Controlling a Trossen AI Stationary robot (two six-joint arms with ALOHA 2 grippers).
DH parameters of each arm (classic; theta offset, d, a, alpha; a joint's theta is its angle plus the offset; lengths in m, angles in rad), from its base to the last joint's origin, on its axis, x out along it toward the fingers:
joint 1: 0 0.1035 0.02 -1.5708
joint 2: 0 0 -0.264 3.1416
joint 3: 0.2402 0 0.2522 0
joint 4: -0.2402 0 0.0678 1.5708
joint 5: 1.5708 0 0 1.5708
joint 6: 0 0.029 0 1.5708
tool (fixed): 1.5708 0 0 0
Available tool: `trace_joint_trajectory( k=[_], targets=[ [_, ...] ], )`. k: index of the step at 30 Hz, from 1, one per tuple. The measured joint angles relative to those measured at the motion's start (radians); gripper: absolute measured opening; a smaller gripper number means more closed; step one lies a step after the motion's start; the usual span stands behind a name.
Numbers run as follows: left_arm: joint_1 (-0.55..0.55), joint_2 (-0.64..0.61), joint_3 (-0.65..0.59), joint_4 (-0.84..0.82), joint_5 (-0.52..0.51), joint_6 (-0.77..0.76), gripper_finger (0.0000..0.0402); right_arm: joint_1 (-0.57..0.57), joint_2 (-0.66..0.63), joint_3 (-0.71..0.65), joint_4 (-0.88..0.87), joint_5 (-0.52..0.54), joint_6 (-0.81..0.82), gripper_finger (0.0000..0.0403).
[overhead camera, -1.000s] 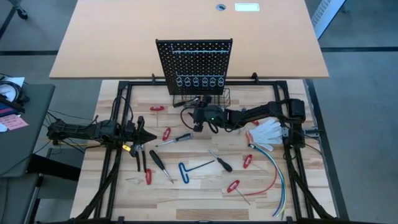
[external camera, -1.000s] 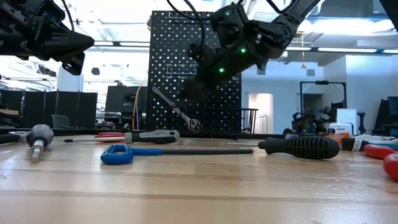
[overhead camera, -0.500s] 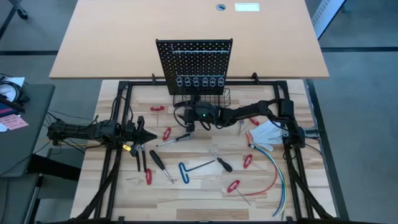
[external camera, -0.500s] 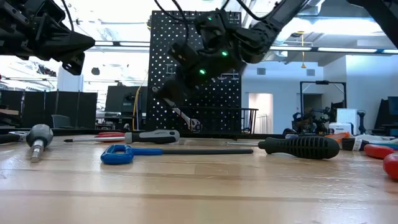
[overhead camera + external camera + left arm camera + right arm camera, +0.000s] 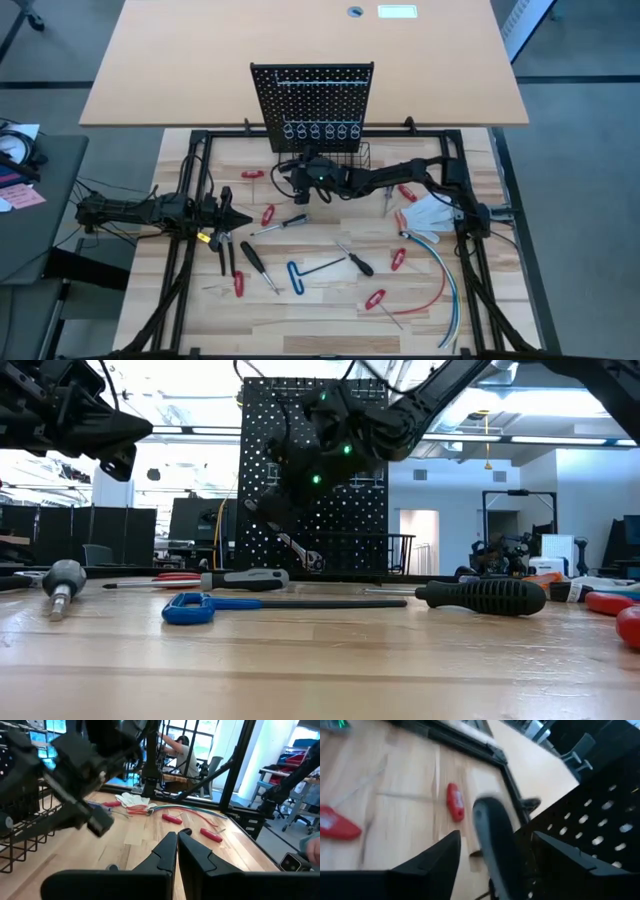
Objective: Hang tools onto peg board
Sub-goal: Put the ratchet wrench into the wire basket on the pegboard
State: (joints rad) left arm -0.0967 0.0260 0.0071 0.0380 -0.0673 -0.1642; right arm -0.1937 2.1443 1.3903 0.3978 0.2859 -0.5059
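The black peg board (image 5: 312, 95) stands upright at the table's far side, with a wire basket (image 5: 352, 155) at its base. A silver ratchet wrench (image 5: 290, 545) leans slanted against the board's front. My right gripper (image 5: 291, 183) reaches in from the right, open. In the right wrist view a dark rod-like handle (image 5: 490, 827) stands between its fingers with a gap on each side. Other tools lie flat on the wood: a blue T-handle hex key (image 5: 300, 272), black screwdrivers (image 5: 256, 263), pliers (image 5: 226, 250) and small red-handled tools (image 5: 268, 214). My left gripper (image 5: 240, 220) waits shut at the left.
Red, blue and white cables (image 5: 442, 285) and a white glove (image 5: 430, 211) lie at the right. A black frame rail (image 5: 190, 200) borders the work area. A large black screwdriver (image 5: 480, 596) lies near the low camera. A person (image 5: 186, 755) sits in the room beyond the table.
My right gripper has travelled toward the table's left edge and a little toward the peg board, ending at the upper end of the leaning wrench. The tools on the table have kept their places.
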Motion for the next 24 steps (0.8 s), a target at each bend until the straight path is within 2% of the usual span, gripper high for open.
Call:
trace_joint_trajectory(
  k=[7, 11, 19, 24],
  targets=[
    [0.0, 0.0, 0.0, 0.0, 0.002, -0.001, 0.0012, 0.0, 0.018, 0.0, 0.018, 0.008, -0.008, 0.014],
    [0.0, 0.0, 0.0, 0.0, 0.002, -0.001, 0.0012, 0.0, 0.017, 0.0, 0.018, 0.01, -0.073, 0.0087],
    [0.0, 0.0, 0.0, 0.0, 0.002, -0.001, 0.0012, 0.018, 0.014, 0.038, -0.027, 0.089, -0.153, 0.0085],
    [0.0, 0.0, 0.0, 0.0, 0.002, -0.001, 0.0012, 0.025, 0.015, 0.124, -0.182, 0.137, -0.193, 0.0084]
  ],
)
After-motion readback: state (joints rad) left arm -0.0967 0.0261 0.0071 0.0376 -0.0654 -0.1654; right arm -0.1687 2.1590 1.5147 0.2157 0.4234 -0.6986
